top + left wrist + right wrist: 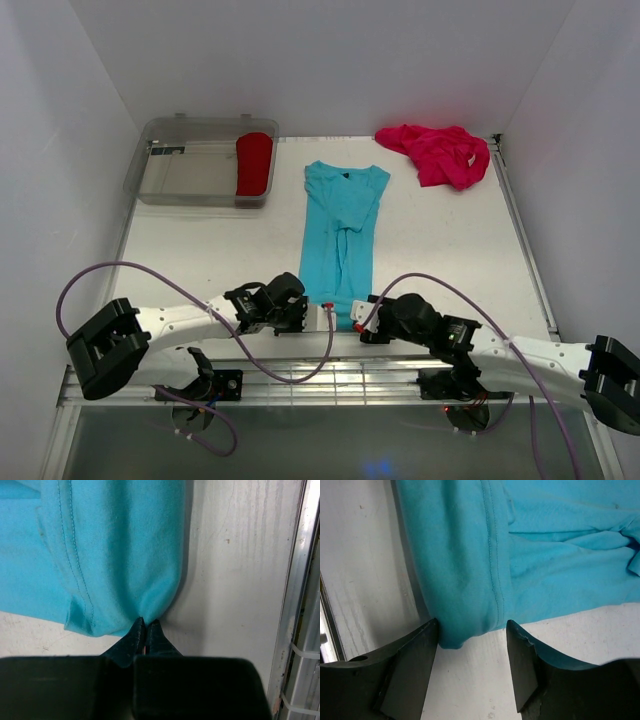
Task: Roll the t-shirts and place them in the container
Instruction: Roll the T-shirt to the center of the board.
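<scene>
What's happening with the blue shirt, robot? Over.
Left end effector shut on turquoise t-shirt, near corner. Right end effector open, straddling the other corner. Pink t-shirt lies apart, far side.

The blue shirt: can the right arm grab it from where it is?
Probably yes: the right gripper stands open astride a near corner of the turquoise t-shirt, nothing between them.
</scene>
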{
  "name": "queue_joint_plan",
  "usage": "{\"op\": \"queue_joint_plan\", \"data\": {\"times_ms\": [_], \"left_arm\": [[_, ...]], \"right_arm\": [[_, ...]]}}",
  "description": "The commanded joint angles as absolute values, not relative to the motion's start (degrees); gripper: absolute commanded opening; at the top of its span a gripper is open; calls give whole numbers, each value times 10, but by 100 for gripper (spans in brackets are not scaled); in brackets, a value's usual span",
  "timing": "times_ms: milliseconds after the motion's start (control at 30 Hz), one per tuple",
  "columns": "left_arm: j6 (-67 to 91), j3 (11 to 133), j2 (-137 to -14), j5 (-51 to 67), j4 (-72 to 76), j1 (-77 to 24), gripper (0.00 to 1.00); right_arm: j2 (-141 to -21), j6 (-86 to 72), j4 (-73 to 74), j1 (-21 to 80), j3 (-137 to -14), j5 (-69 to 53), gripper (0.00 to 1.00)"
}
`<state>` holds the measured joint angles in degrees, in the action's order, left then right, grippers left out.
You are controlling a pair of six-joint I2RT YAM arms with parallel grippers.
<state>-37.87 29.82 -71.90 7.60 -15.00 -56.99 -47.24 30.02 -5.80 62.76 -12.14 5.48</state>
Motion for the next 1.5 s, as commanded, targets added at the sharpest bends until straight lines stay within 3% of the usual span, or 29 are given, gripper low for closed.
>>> {"op": "queue_joint_plan", "data": {"times_ms": [0,300,400,433,500,700,867,1167,1367,1467], "left_arm": [[-368,312,-708,93,-158,-561,0],[-377,337,-714,121,-169,-515,0],[-387,340,-715,136,-167,-513,0],[-388,341,-715,139,-167,-513,0],[-389,345,-716,137,-167,-513,0],[-396,336,-708,134,-173,-508,0],[-373,351,-713,144,-189,-507,0],[-346,404,-686,234,-353,-506,0],[-346,431,-673,359,-451,-500,0],[-363,451,-690,406,-485,-444,0]], "right_arm": [[-485,288,-114,632,-120,40,62],[-511,344,-25,633,-142,-13,61],[-537,339,-56,633,-136,-11,55],[-544,335,-65,633,-137,-8,45],[-555,319,-82,634,-146,18,38],[-534,302,-92,633,-149,26,38],[-535,319,-35,633,-168,11,9],[-478,319,161,634,-228,-145,8],[-444,335,198,632,-257,-179,8],[-458,331,196,611,-263,-185,8]]}}
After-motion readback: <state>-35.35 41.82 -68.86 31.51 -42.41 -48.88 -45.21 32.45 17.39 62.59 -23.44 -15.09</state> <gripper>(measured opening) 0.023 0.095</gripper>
